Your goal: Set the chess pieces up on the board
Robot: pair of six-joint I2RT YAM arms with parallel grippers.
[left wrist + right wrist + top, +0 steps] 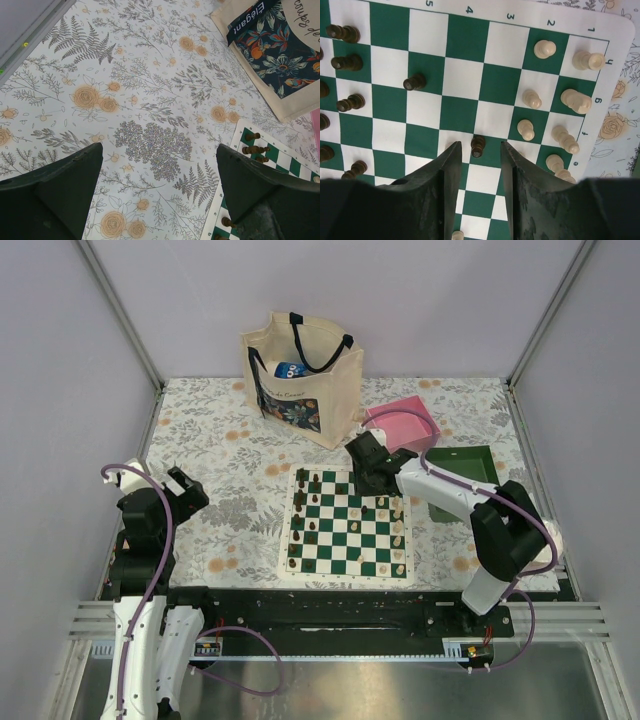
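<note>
Right end effector [481,144] moves half open toward a small dark brown chess pawn [478,145], not touching; squeeze softly, lift straight up. Left end effector [159,150]: wide open, empty.

— What kind of place is this?
— A robot lab, I think. Plain pale walls [50,390] and metal bars [118,310] box in one table [210,440].
— What else?
— Two robot arms [500,530] are bolted to a black rail [320,608], with purple cables [168,525] looping around them.
</note>
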